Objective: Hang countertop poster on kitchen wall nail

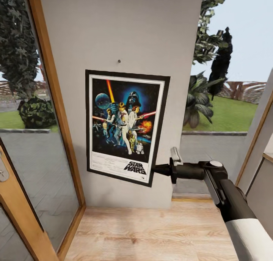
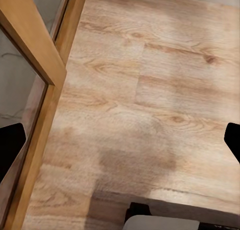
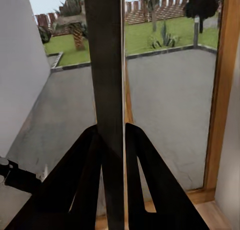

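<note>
Head view: poster (image 1: 127,127) held upright in front of grey wall (image 1: 159,33), right gripper (image 1: 156,170) clenched on its lower right edge. Nail (image 1: 119,61) sits just above top edge, apart. Step: hanging. Next: raise poster so top meets nail, then release. Left fingers (image 2: 11,150) spread over wood floor (image 2: 150,99), empty.

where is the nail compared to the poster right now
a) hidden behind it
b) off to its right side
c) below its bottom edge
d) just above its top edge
d: in the head view the nail is a dark speck on the grey wall just above the top edge of the poster, which the right pincer holds by its lower right corner.
</note>
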Motion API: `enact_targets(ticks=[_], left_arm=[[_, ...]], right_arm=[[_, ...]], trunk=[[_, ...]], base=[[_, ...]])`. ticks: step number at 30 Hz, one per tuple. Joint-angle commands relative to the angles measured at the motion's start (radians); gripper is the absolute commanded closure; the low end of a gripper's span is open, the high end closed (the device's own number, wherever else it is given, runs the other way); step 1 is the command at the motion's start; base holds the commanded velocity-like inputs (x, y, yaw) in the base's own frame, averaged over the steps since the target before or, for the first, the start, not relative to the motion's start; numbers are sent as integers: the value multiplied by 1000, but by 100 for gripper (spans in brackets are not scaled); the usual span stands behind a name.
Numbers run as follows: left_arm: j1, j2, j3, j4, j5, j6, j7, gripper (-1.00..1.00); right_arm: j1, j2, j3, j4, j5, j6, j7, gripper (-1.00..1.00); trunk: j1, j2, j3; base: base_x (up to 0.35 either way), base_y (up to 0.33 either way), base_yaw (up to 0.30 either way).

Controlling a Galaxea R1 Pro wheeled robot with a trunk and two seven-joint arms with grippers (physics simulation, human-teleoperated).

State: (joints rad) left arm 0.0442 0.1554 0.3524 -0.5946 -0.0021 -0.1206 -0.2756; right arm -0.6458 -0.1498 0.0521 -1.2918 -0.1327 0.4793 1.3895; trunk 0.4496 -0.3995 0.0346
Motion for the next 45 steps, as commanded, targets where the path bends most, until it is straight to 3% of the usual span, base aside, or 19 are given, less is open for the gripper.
enact_targets(ticks=[1, 4, 11, 16, 23, 30, 32, 36, 39, 40, 45], left_arm=[[0, -1, 4, -1, 0, -1, -7, -100], [0, -1, 4, -1, -1, -1, -7, -100], [0, -1, 4, -1, -1, -1, -7, -100], [0, -1, 3, -1, -1, -1, -7, -100], [0, -1, 3, -1, -1, -1, -7, -100], [0, -1, 3, -1, -1, -1, -7, -100], [0, -1, 3, -1, -1, -1, -7, -100], [0, -1, 3, -1, -1, -1, -7, -100], [0, -1, 3, -1, -1, -1, -7, -100], [0, -1, 3, -1, -1, -1, -7, -100], [0, -1, 3, -1, -1, -1, -7, -100]], right_arm=[[-9, 2, 2, -2, -7, 27, 1, 100], [-33, 9, 3, -6, -5, 55, 1, 100], [-149, 16, 3, -6, -4, 148, 1, 100], [-263, 17, 3, 3, -4, 262, 1, 100], [-336, 18, 3, 53, -4, 287, -3, 100], [-366, 18, 3, 99, -3, 290, -27, 100], [-371, 36, 3, 106, -3, 291, -43, 100], [-385, 46, 3, 107, -2, 295, -46, 100], [-395, 47, 3, 106, -3, 323, -46, 100], [-425, 47, 4, 107, -3, 364, -46, 100], [-439, 46, 17, 107, -4, 377, -46, 100]], trunk=[[0, 0, 0], [0, 0, 0], [0, 0, 0], [0, 0, 0], [0, 0, 0], [0, 0, 0], [0, 0, 0], [0, 0, 0], [0, 0, 0], [0, 0, 0], [0, 0, 0]], base=[[0, 0, 0], [0, 0, 0], [0, 0, 0], [0, 0, 0], [0, 0, 0], [0, 0, 0], [0, 0, 0], [0, 0, 0], [0, 0, 0], [0, 0, 0], [0, 0, 0]])
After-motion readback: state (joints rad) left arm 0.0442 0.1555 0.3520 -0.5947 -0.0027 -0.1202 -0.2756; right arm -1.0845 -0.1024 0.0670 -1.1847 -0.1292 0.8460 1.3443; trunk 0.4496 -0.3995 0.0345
